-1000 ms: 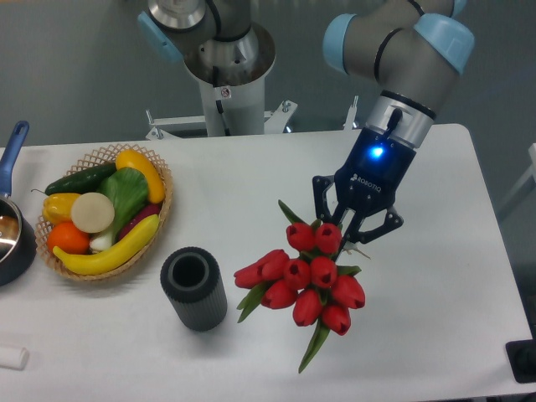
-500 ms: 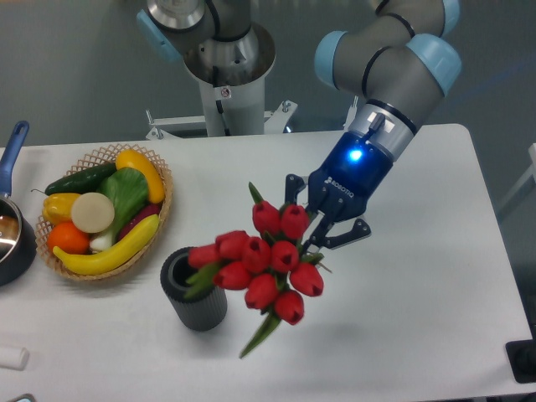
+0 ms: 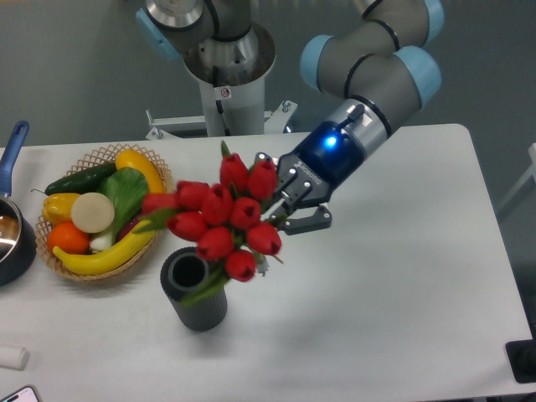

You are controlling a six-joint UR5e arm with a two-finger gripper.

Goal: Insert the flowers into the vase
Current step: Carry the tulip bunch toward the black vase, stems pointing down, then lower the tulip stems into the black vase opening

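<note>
My claw (image 3: 280,201) grips one bunch of flowers (image 3: 219,219), about ten red buds, held tilted in the air just above the one grey vase (image 3: 194,291). One basket (image 3: 159,180) of fruit sits beside it on the table (image 3: 402,276).

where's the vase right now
The vase stands at the table's front, left of centre, just right of the wicker basket, directly under the flowers.
</note>
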